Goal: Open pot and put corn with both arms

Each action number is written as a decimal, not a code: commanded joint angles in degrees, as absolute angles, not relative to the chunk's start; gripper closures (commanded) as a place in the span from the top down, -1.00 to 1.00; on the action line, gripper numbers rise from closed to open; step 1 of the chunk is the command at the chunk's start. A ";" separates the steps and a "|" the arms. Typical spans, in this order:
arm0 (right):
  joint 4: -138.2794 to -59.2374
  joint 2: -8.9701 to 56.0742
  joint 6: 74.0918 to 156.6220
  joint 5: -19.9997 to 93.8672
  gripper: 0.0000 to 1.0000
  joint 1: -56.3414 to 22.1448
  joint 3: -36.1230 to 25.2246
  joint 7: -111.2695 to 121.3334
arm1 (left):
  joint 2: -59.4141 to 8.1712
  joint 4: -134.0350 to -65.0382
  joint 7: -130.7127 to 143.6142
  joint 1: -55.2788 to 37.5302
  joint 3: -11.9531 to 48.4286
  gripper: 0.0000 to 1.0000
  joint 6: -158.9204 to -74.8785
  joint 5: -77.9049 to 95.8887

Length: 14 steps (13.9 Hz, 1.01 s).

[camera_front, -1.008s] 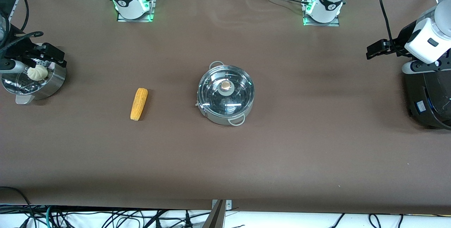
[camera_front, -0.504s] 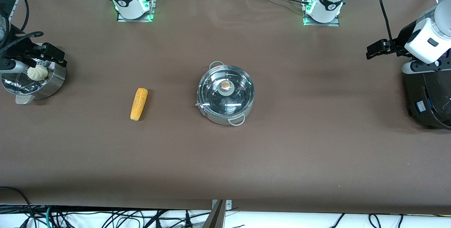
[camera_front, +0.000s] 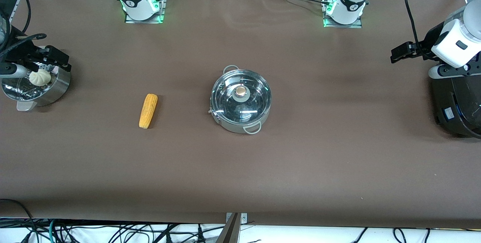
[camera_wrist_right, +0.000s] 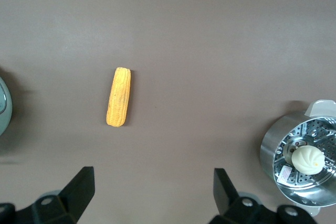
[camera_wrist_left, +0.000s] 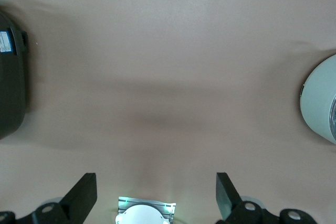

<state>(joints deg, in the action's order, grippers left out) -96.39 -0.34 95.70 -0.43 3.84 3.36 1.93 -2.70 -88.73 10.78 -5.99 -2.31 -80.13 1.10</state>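
A round, shiny stainless-steel pot (camera_front: 241, 101) sits at the middle of the brown desk (camera_front: 300, 160), its clear glass lid (camera_front: 240, 98) in place and topped by a tan knob (camera_front: 241, 91); thin wire loop handles jut from its rim, one toward the front camera, one toward the robots' bases. The corn (camera_front: 148, 110), a long yellow-orange cob with a bumpy kernelled skin, lies flat on the desk beside the pot, toward the right arm's end, well apart from it and touching nothing.

Toward the right arm's end from the pot, past the corn, the right gripper (camera_front: 47, 59) hangs over a steel steamer pot (camera_front: 56, 89) with a perforated insert that holds a round white bun (camera_front: 40, 77). In the right wrist view its black fingers (camera_wrist_right: 79, 187) stand wide apart with nothing between them, and the corn (camera_wrist_right: 118, 104) lies on the bare desk well clear of them, with the steamer pot (camera_wrist_right: 273, 148) and bun (camera_wrist_right: 306, 158) off to one side.

Toward the left arm's end from the pot, the left gripper (camera_front: 404, 52) waits in the air just beside a large black rounded cooker (camera_front: 451, 107). The left wrist view shows its fingers (camera_wrist_left: 84, 192) spread wide and empty over bare desk, the pot's pale edge (camera_wrist_left: 320, 106) at one border and the cooker's dark side (camera_wrist_left: 10, 77) at the other
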 commanded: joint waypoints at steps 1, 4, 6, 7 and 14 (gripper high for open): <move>-95.27 0.00 94.66 -0.79 1.00 4.66 4.13 2.64 | -2.72 -88.94 9.49 -5.10 -1.76 1.00 -79.54 2.28; -95.27 0.00 94.66 -0.79 1.00 4.57 4.31 2.29 | -5.09 -88.77 10.28 -5.36 -1.50 1.00 -81.20 7.37; -95.27 0.09 94.75 -0.79 1.00 4.66 4.13 2.55 | -5.54 -88.86 10.55 -5.54 0.86 1.00 -83.92 7.38; -95.27 0.09 94.75 -0.79 1.00 4.66 4.13 2.64 | -5.54 -88.86 10.63 -5.54 1.31 1.00 -84.37 7.30; -95.27 0.00 94.66 -0.79 1.00 4.57 4.31 2.20 | -11.32 -88.42 36.96 -9.30 12.03 1.00 -96.65 10.37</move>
